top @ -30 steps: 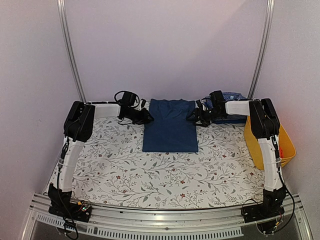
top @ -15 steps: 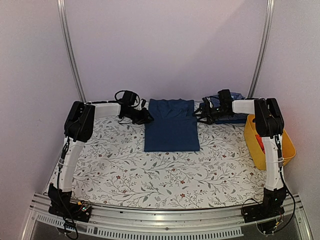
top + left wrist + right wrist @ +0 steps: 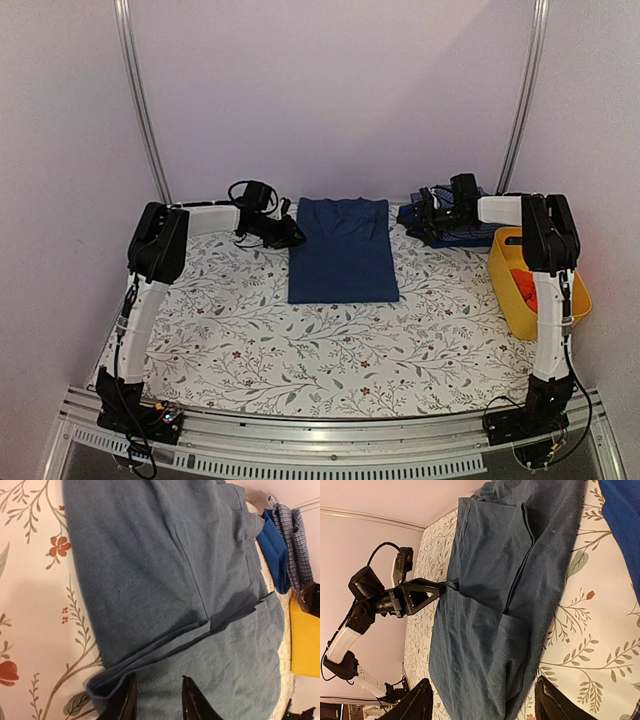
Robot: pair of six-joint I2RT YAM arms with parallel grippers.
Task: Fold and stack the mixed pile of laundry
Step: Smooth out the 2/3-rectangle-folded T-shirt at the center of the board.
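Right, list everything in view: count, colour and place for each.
folded garment: one, dark blue, far middle of table
plain cloth: one, bright blue, far right
checked shirt: one, blue and white, beside the plain cloth
basket: one, yellow, right edge
cloth piece: one, red-orange, inside basket
table cover: one, white floral
left claw: one, black, part open, at garment's left edge
right claw: one, black, open, by the far-right clothes
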